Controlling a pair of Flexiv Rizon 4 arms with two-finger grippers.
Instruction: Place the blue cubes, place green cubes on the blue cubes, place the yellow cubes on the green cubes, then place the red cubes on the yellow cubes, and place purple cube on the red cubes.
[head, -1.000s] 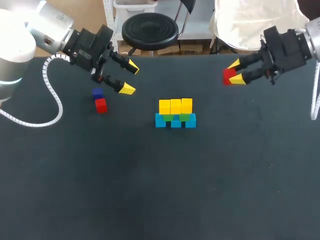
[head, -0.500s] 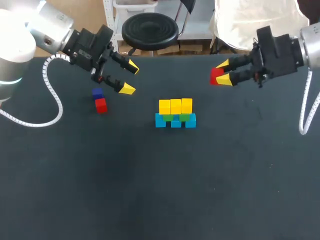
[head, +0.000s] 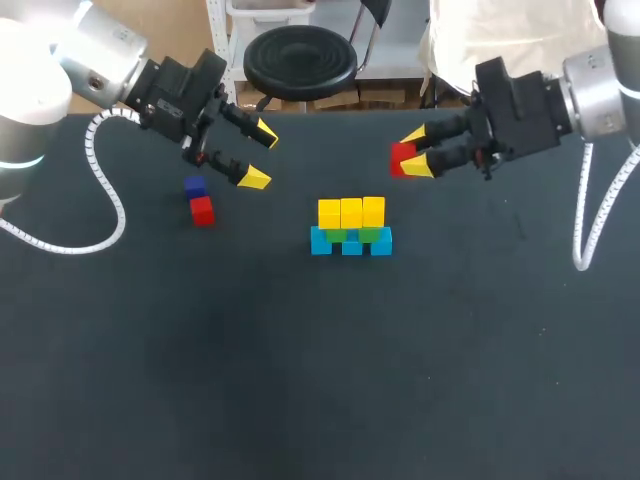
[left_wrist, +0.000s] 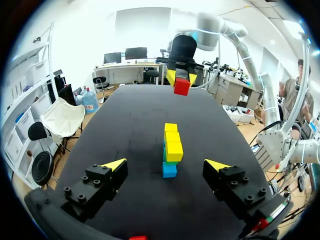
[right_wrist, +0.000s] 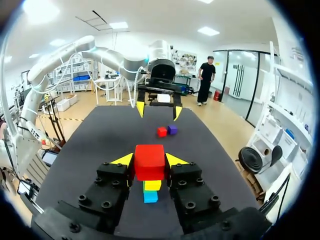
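Observation:
A stack stands mid-table: blue cubes (head: 350, 244) at the base, green cubes (head: 351, 234) on them, yellow cubes (head: 350, 211) on top. My right gripper (head: 411, 156) hangs above and to the right of the stack, shut on a red cube (head: 402, 157); the red cube (right_wrist: 149, 161) sits between its fingers in the right wrist view, with the stack (right_wrist: 150, 191) below. My left gripper (head: 259, 154) is open and empty at the far left. Just below it lie a purple cube (head: 195, 186) and a second red cube (head: 202, 210), touching each other.
The black table (head: 320, 380) is bare in front of the stack. In the left wrist view the stack (left_wrist: 170, 150) stands ahead of the open left fingers (left_wrist: 114, 164), with my right gripper (left_wrist: 181, 80) and its red cube (left_wrist: 181, 86) beyond it.
My right gripper has carried the red cube leftwards, towards the stack. The left arm and the two loose cubes have not moved.

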